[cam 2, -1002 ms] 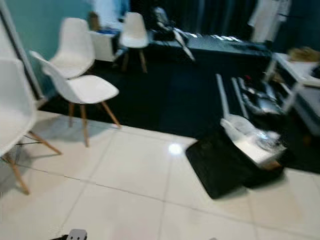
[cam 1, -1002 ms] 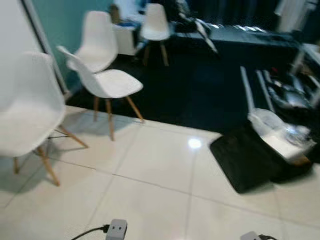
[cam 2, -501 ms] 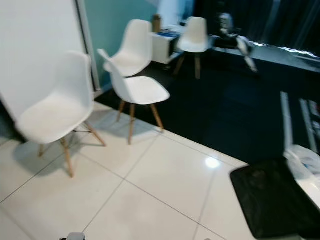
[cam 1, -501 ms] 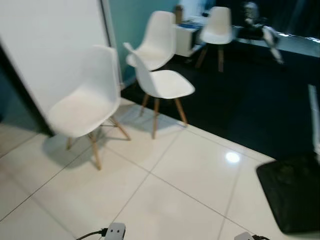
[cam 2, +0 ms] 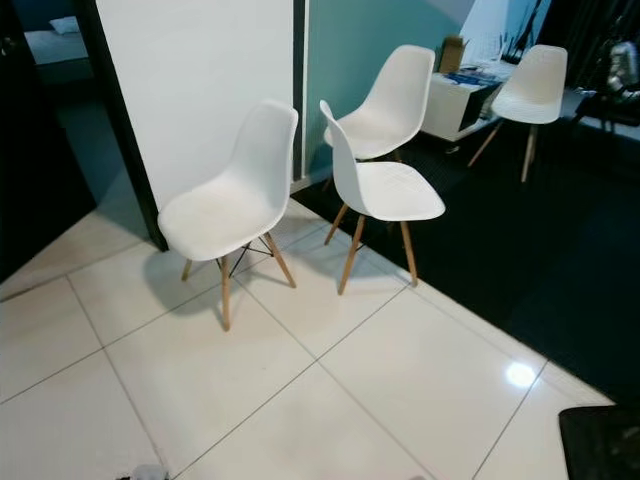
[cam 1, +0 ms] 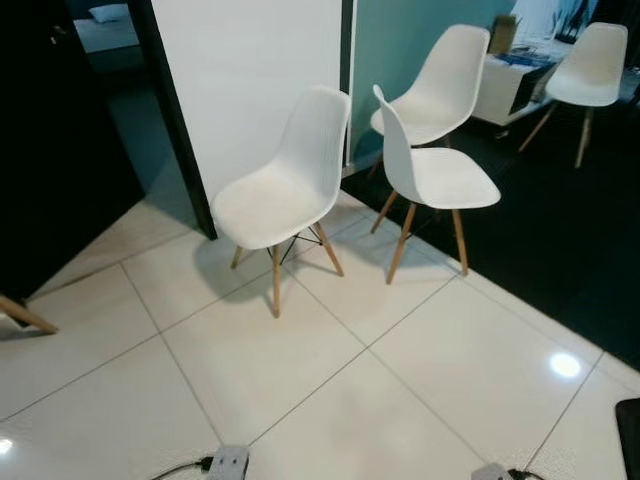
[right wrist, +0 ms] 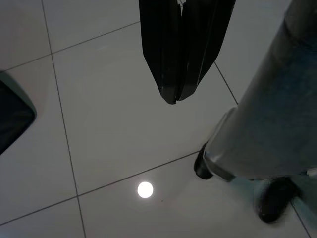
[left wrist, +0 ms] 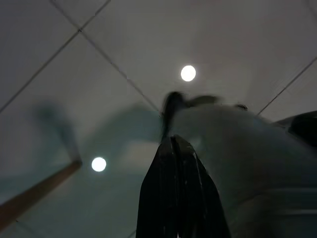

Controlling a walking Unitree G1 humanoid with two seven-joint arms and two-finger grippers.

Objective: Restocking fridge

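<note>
- Glossy white floor tiles [cam 1: 330, 400] run up to a white wall panel [cam 1: 250, 80] and a teal wall [cam 1: 400, 50].
- Four white chairs stand here; the nearest chair [cam 1: 285, 190] sits just beside a second chair [cam 1: 430, 170].
- Left hand [left wrist: 174, 148] hangs over the floor, fingers pressed together.
- Right hand [right wrist: 177, 94] likewise, pressed together, empty.
- No fridge or stock can be made out.

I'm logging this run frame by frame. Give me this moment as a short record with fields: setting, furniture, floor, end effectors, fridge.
setting: tiled room beside a white wall panel and a dark doorway
furniture: four white chairs; nearest chair, second chair
floor: glossy white tiles, dark floor beyond
left end effector: shut, hanging over tiles
right end effector: shut, hanging over tiles
fridge: none identifiable
</note>
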